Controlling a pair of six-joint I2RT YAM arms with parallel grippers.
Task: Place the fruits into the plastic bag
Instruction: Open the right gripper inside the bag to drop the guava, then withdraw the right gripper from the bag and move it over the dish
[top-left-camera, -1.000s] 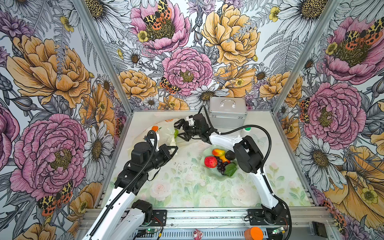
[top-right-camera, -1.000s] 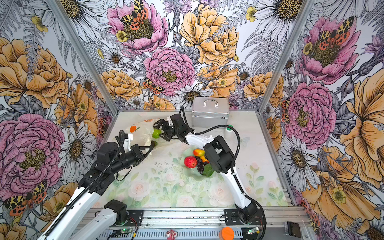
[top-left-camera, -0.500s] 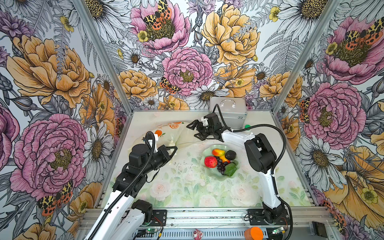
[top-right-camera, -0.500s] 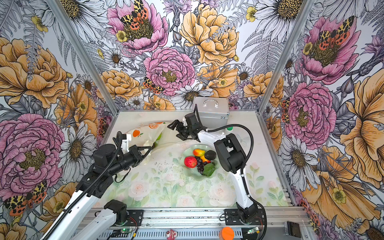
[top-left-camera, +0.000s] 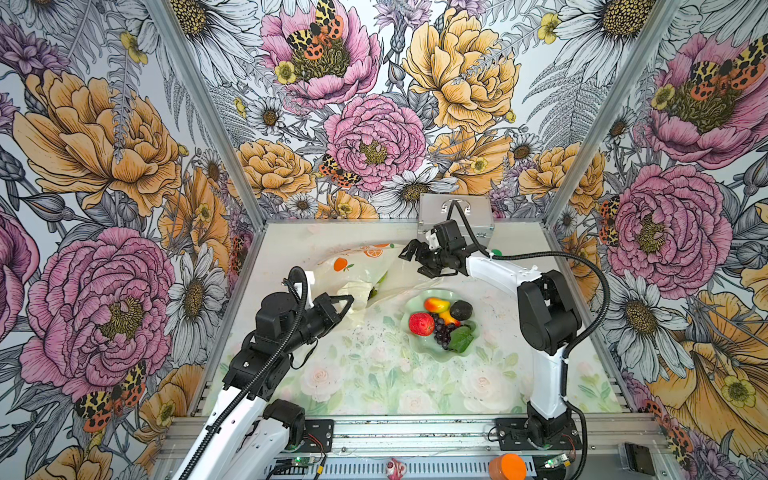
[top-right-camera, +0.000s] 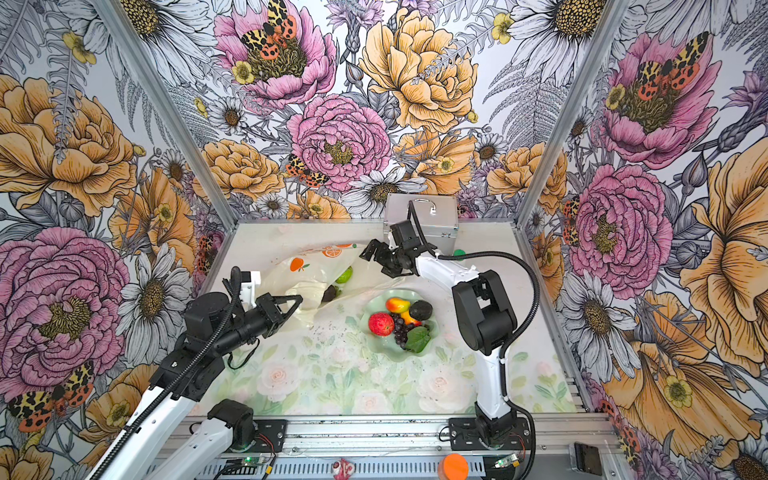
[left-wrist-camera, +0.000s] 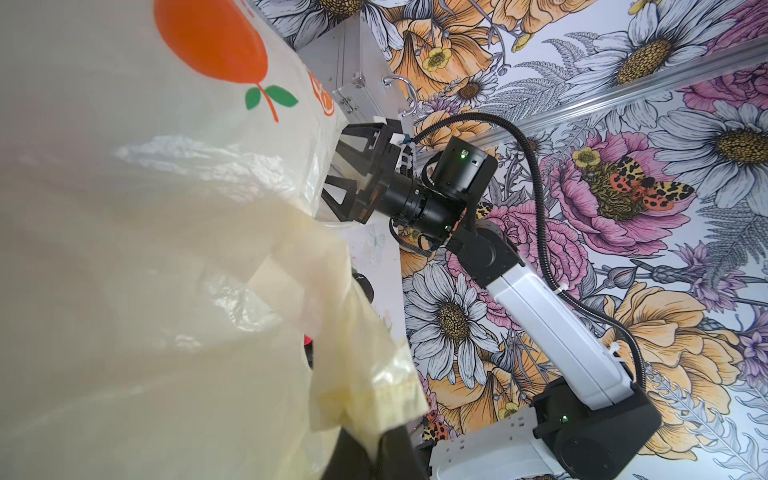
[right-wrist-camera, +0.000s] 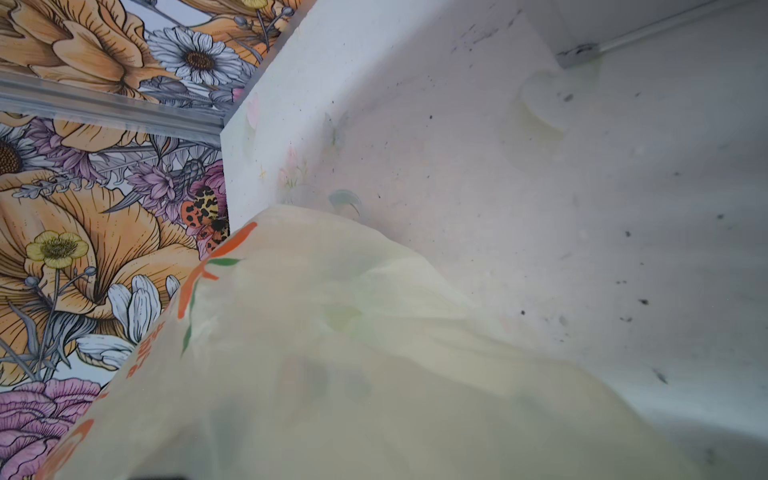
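Plastic bag (top-left-camera: 353, 270), thin translucent cream film printed with oranges, lies crumpled at the left rear of the bench (top-left-camera: 374, 374). At its near edge the left fingers (top-left-camera: 341, 298) are pinched tight on a folded strip of the film. Through the bag's mouth show a glossy green fruit (top-right-camera: 345, 274) and a dark fruit (top-right-camera: 330, 293). Just beside the bag's right edge the right fingers (top-left-camera: 408, 253) stand spread wide, holding nothing. Farther right a pale green scalloped dish (top-left-camera: 469, 351) carries a red strawberry (top-left-camera: 420, 324), smooth yellow-orange mango (top-left-camera: 435, 304), dark matte avocado (top-left-camera: 461, 309), beaded purple grapes (top-left-camera: 442, 334) and a green leaf (top-left-camera: 460, 340).
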